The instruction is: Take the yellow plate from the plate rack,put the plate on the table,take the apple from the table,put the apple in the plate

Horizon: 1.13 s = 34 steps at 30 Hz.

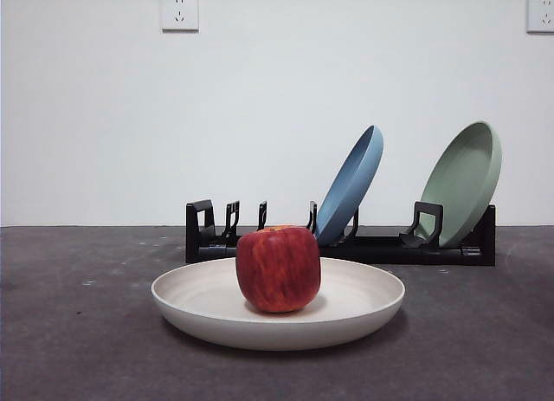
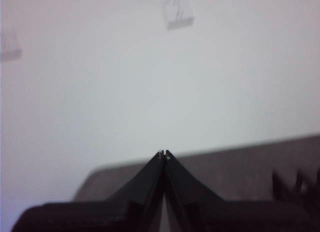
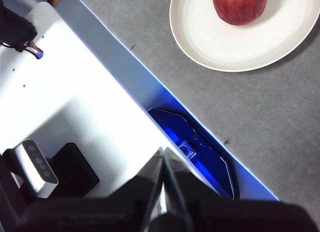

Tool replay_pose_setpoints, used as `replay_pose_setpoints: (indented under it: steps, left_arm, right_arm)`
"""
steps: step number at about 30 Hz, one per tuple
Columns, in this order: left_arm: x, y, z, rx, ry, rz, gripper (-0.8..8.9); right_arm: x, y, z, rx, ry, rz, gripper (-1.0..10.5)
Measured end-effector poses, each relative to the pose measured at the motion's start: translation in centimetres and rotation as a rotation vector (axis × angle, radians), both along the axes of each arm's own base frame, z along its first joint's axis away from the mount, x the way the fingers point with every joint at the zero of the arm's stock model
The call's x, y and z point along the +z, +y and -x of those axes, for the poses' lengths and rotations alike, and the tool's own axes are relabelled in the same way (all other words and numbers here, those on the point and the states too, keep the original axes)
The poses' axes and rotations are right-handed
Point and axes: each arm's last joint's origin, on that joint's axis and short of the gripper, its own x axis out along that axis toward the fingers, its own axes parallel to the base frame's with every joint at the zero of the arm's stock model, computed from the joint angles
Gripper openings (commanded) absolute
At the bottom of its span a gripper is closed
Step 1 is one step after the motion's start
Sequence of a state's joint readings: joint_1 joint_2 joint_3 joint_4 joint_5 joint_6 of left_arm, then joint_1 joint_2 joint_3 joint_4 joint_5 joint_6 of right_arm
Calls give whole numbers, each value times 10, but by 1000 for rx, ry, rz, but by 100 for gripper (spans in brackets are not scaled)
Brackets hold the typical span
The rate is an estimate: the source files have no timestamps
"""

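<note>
In the middle of the yellow plate (image 1: 363, 301) sits the apple (image 1: 278, 268), upright and resting on the plate's floor, with its stem side up. The plate lies flat on the table (image 1: 78, 349), just in front of the plate rack (image 1: 381, 245), which keeps the blue plate (image 1: 351, 184) and the green plate (image 1: 465, 180) leaning in their slots (the slots at the rack's other end hold no plate).

The right gripper (image 3: 163, 157) has its jaws pressed together on nothing and hangs over the table's edge, well apart from the apple (image 3: 240, 6), which lies ahead of it inside the plate's rim. The left gripper (image 2: 164, 154), also closed on nothing, points at the wall with only the rack's prongs near it. I judge the task finished, so no coming move depends on either arm; the right one is the nearer to the apple.
</note>
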<state>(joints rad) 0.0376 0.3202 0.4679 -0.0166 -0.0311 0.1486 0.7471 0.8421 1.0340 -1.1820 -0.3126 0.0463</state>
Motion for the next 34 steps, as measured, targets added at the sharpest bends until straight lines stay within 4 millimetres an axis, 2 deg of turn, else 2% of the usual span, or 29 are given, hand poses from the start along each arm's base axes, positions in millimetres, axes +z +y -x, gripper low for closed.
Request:
replay_pose_setpoints:
  steps: [4,7,13,23,34]
  left_arm:
    - [-48,3,3,28,51,33,-3]
    - [-75,4,4,39,74,54,-3]
    - [-115,5,2,47,135,80,-3]
    - [-142,5,3,60,280,142,-3]
    - [-144,5,4,63,282,239,-3]
  right_arm:
    - [0,0,0,0,0,0,2]
    - [0,0,0,0,0,0,2]
    - [0,0,0,0,0,0,2]
    - [0,0,0,0,0,0,2]
    - [0,0,0,0,0,0,2]
